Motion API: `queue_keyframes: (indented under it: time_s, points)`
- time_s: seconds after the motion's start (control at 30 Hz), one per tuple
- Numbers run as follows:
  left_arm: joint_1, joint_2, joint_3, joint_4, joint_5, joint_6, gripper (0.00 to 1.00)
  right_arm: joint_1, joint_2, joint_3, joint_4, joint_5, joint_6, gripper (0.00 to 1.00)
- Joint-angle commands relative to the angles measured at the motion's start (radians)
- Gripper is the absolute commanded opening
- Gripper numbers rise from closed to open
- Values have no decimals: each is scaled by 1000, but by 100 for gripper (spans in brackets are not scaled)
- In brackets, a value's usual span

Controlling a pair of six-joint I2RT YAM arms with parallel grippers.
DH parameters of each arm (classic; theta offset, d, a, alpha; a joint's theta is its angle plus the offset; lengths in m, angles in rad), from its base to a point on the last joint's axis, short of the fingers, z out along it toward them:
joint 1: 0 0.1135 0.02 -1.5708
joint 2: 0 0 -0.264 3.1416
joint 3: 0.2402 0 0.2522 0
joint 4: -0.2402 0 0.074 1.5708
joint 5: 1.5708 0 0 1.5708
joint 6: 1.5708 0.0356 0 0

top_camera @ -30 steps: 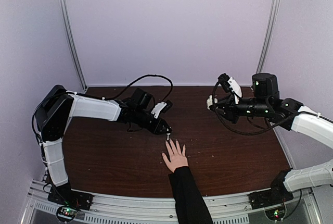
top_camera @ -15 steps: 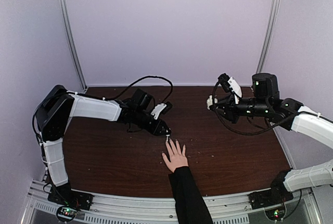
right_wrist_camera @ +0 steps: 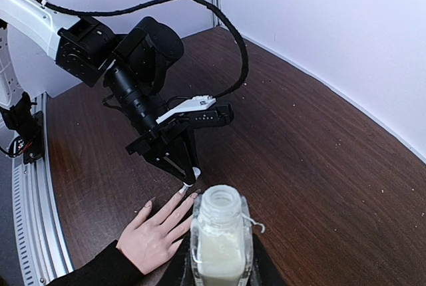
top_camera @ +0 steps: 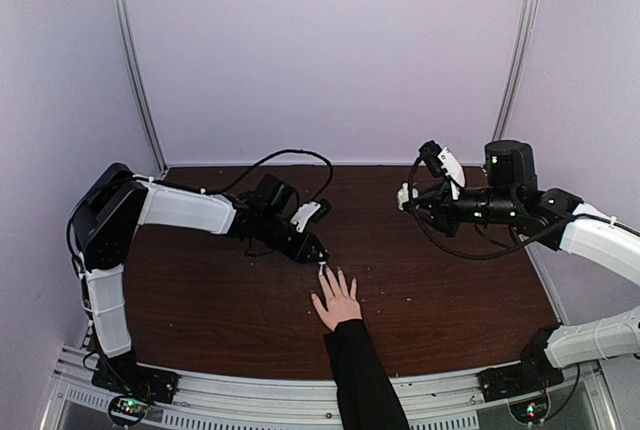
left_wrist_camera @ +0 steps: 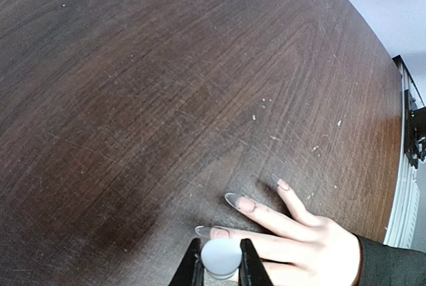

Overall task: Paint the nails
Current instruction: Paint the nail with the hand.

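Just to the left of and beyond the human hand point(top_camera: 337, 300), the left gripper point(top_camera: 317, 253) is seen reaching down toward the fingertips, its jaws clamped on a small white cap point(left_wrist_camera: 221, 257). In the left wrist view the cap is held directly above the tip of one outstretched finger, beside its long nail. Whatever hangs beneath the cap is hidden, so contact with the nail cannot be judged. The hand is laid flat, palm down, on the dark wooden table point(top_camera: 200, 300), near its front edge and roughly midway across. Its fingers are spread and pointed away from the arm bases. The nails point(left_wrist_camera: 231, 199) are found at the ends of those fingers, and three of them are shown clearly in the left wrist view. A black sleeve point(top_camera: 365, 380) is worn on the forearm behind the hand. Well to the right of the hand and raised off the table, the right gripper point(top_camera: 407, 196) is closed around a clear bottle point(right_wrist_camera: 218, 239). The bottle is held upright, with its neck uncapped and a pale liquid inside.
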State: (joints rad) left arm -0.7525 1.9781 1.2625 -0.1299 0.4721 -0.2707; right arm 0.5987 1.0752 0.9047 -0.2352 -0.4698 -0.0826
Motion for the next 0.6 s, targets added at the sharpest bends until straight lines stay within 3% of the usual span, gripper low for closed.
queue_keyframes:
  time_s: [0.0, 0.57]
  points:
    - [1, 20, 14, 26, 1, -8, 0, -6, -26, -11, 18, 16, -3, 0]
    - [2, 29, 34, -10, -60, -1, 0, -5, -27, -12, 17, 21, -3, 0]
